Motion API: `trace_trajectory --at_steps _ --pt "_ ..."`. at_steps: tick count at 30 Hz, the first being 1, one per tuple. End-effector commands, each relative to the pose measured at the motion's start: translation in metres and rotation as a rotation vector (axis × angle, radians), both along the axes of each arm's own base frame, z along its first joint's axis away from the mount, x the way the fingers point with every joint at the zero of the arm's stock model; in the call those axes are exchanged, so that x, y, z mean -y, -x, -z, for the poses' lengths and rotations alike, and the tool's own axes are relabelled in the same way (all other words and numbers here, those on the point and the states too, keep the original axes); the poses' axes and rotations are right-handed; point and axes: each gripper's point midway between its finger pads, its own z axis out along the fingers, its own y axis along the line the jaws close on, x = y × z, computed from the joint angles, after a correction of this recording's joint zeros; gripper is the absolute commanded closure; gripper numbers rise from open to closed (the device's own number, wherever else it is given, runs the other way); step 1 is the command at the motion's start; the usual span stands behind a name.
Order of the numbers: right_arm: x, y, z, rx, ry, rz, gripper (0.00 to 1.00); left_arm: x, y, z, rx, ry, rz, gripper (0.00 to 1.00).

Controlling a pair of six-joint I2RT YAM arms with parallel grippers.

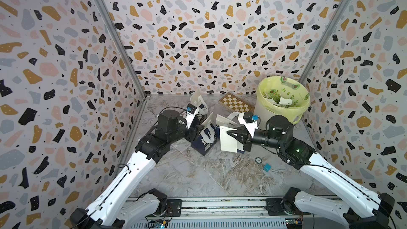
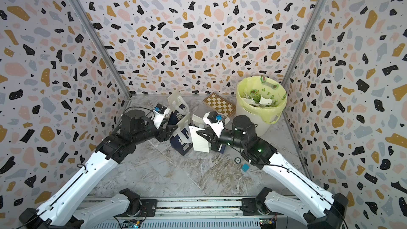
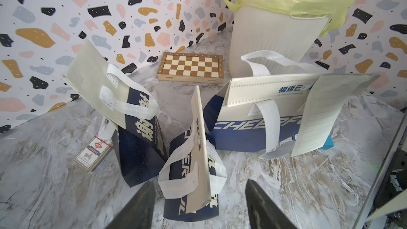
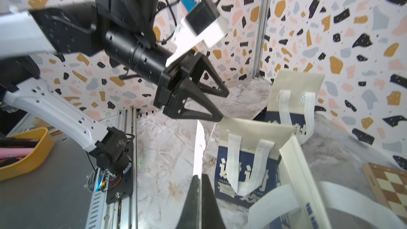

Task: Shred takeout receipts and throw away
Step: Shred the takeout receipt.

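Holds one receipt [image 1: 228,140] in the right hand [image 1: 228,132], jaws pinched shut on its edge; from the right wrist, seen edge-on as a thin white sliver rising from the closed fingers [image 4: 191,197]. Has the receipt just beside the bin [image 1: 259,117], on the side toward the left arm, in front of a navy-and-white bag [image 3: 253,111] that stands before the bin. Spreads the left hand [image 4: 224,106] wide, gripping nothing, over the top edge of a second bag [image 1: 206,138], farther from the bin than the receipt. Shows white scraps [image 1: 284,101] inside the bin's yellow liner [image 1: 304,109]. Also near the bin, on the worktop [image 1: 198,172]: a chessboard [image 1: 235,103] on its side toward the left arm, a blue cube [image 1: 267,167] and a small disc [image 1: 258,160] on its near side.
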Motion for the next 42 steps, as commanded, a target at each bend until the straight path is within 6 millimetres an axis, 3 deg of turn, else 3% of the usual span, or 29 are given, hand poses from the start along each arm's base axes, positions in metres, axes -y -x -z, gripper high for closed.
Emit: trace_trajectory --at_steps 1,3,6,10,13,15,19,21,24,31,42 --pt "0.003 0.006 -0.038 0.004 -0.064 -0.026 1.0 -0.01 0.0 -0.015 0.04 0.024 -0.059 0.33" --pt "0.004 0.002 -0.055 0.011 -0.08 0.001 1.0 -0.011 0.002 -0.032 0.065 0.049 -0.063 0.33" --pt "0.013 -0.015 -0.074 0.026 -0.102 0.112 1.0 -0.003 0.013 -0.075 0.138 0.148 -0.005 0.33" --pt "0.027 -0.034 -0.086 0.041 -0.125 0.24 1.0 0.022 0.047 -0.125 0.221 0.374 0.205 0.33" --pt "0.024 -0.031 -0.094 0.032 -0.152 0.217 1.0 0.042 0.078 -0.149 0.228 0.537 0.415 0.32" --pt "0.021 -0.026 -0.098 0.025 -0.17 0.179 1.0 0.049 0.089 -0.156 0.206 0.609 0.5 0.3" --pt "0.007 -0.01 -0.102 0.031 -0.18 0.05 1.0 0.061 0.092 -0.157 0.165 0.667 0.577 0.2" --pt "0.003 -0.004 -0.104 0.031 -0.184 -0.001 1.0 0.067 0.092 -0.153 0.101 0.682 0.62 0.16" --pt "0.0 0.005 -0.114 0.043 -0.227 -0.049 1.0 0.073 0.092 -0.142 0.024 0.697 0.656 0.18" --pt "-0.004 0.015 -0.123 0.07 -0.299 -0.081 1.0 0.075 0.1 -0.142 -0.033 0.8 0.719 0.39" --pt "-0.017 0.014 -0.117 0.062 -0.3 -0.103 1.0 0.073 0.098 -0.139 0.007 0.783 0.699 1.0"
